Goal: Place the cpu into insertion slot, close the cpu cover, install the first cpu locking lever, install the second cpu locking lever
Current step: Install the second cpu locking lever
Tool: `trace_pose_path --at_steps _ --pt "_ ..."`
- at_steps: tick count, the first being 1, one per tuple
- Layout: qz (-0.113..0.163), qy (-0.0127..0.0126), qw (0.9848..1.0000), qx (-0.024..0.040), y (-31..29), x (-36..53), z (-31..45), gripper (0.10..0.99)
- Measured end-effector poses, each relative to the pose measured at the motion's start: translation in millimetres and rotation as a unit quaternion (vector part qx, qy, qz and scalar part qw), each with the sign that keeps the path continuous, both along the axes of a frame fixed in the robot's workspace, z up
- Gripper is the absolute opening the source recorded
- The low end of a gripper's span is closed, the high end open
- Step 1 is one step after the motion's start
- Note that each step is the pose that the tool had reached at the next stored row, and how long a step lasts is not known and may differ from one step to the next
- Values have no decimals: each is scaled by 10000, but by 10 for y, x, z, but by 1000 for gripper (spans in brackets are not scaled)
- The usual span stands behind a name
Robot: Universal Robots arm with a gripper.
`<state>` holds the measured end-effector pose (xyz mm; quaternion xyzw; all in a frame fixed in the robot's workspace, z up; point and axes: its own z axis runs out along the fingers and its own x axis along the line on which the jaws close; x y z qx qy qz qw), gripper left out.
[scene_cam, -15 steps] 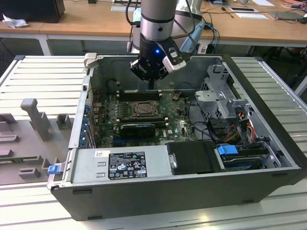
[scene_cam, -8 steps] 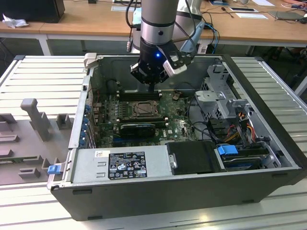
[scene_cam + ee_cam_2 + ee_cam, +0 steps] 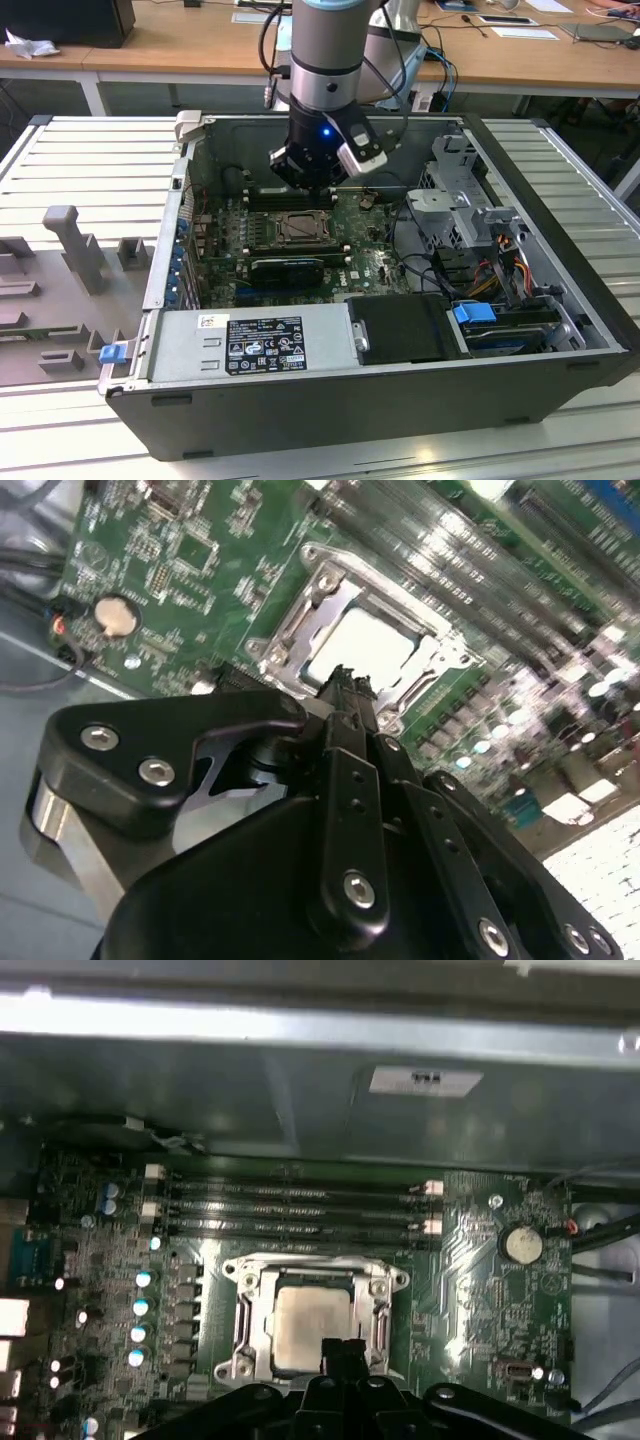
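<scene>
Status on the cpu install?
Gripper shut, empty, at the socket's edge. Cpu seated in insertion slot, cpu cover down around it. Nothing in the way.

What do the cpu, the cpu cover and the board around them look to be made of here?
The cpu looks like metal with a matte, pale silver-beige face that catches a soft, dull glare. The cpu cover seems to be thin bare steel, silvery and glossy, with bright glints along its frame in both wrist views. The board looks like green lacquered laminate with fine traces and small soldered parts.
</scene>
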<state>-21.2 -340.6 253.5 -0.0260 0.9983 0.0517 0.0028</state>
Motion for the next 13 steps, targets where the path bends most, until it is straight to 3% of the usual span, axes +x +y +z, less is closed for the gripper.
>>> trace_pose_path --at_steps 2,3,4,9,10,11,12,13 --pt "0 0 10000 0 -80 -15 -7 106" --pt "0 0 10000 2 -175 -17 -24 106" --pt "3 0 10000 5 -217 -17 -40 106" --pt "12 0 10000 46 -250 -48 -112 106" --pt "12 0 10000 68 -264 -49 -118 106" --pt "11 5 9999 137 -282 -50 -121 106" --pt "10 21 9998 217 -313 -50 -124 106" --pt "10 35 9997 254 -345 -50 -127 106"
